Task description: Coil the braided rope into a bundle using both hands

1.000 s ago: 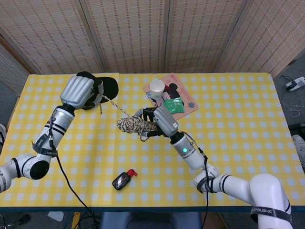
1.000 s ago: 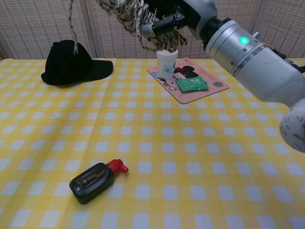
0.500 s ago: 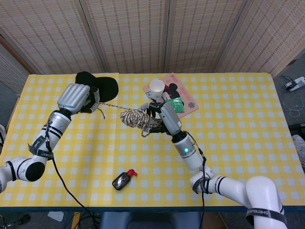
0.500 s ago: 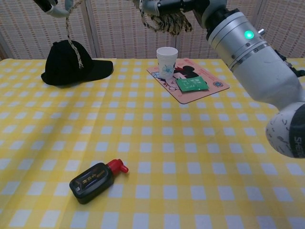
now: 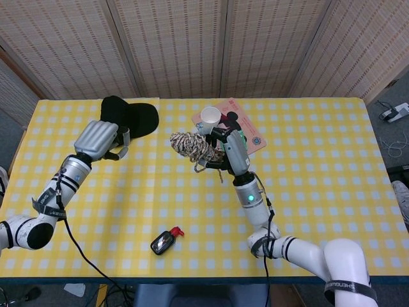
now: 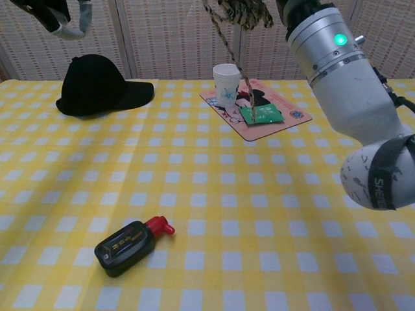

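Observation:
The braided rope [image 5: 190, 146] is wound into a loose bundle held up over the table's middle. My right hand [image 5: 231, 151] grips it from the right. A free tail [image 6: 230, 48] hangs from the bundle [image 6: 246, 9] at the chest view's top edge, down in front of the cup. My left hand [image 5: 97, 138] hovers well to the left of the bundle, near the cap, with no rope in it. In the chest view that left hand [image 6: 55, 16] shows at the top left corner, fingers hanging loose and empty.
A black cap [image 5: 131, 115] [image 6: 97, 84] lies at the back left. A paper cup [image 6: 227, 84] and a green packet [image 6: 260, 115] rest on a pink mat [image 6: 288, 120] behind the bundle. A black bottle with a red cap [image 5: 165, 240] [image 6: 126, 246] lies near the front.
The left hand has let go of the rope end and drawn back to the left. The right hand has lifted the bundle up and back, and the freed tail now dangles under it.

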